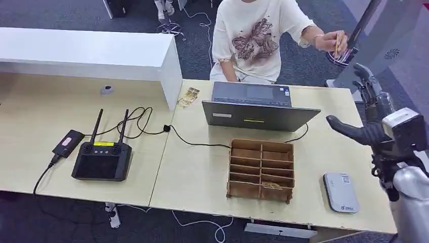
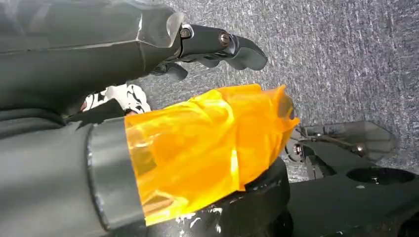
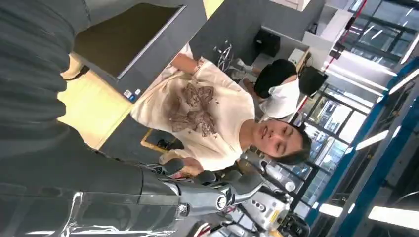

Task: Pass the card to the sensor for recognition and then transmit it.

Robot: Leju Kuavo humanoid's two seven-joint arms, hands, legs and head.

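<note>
We are in an office or robot lab: grey carpet (image 1: 60, 15), a pale wood bench (image 1: 202, 167) carrying a laptop (image 1: 258, 106), a remote controller (image 1: 102, 159) with trailing cables and a wooden sorting box (image 1: 261, 169), a person (image 1: 253, 35) seated behind, and glass walls (image 3: 375, 74) with strip lights.

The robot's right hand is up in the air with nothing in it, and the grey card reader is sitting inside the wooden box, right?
Not quite. The right hand is raised and holds nothing, but the grey card reader lies flat on the table, beside the wooden box, not inside it. The head view shows this.
</note>
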